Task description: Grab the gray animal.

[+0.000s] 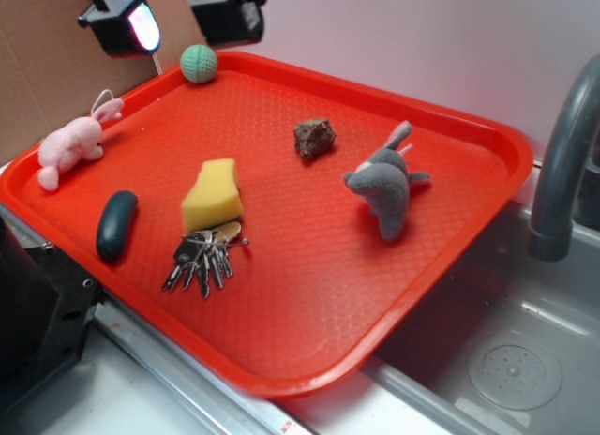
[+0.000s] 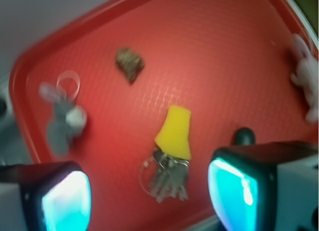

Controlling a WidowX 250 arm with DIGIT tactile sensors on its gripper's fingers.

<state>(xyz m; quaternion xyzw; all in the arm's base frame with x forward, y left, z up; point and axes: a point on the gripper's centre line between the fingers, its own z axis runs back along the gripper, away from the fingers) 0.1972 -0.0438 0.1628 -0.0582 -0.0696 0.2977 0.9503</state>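
Note:
The gray animal is a small plush with lighter ears and a white patch, lying on the right part of the red tray. In the wrist view the gray animal lies at the left, blurred. My gripper hangs high over the tray near the sponge and keys, far from the toy. In the wrist view my gripper is open, its two glowing cyan pads wide apart with nothing between them.
On the tray also lie a brown rock-like lump, a yellow sponge, a bunch of keys, a dark oval object, a pink plush bunny and a green ball. A sink with a gray faucet is at the right.

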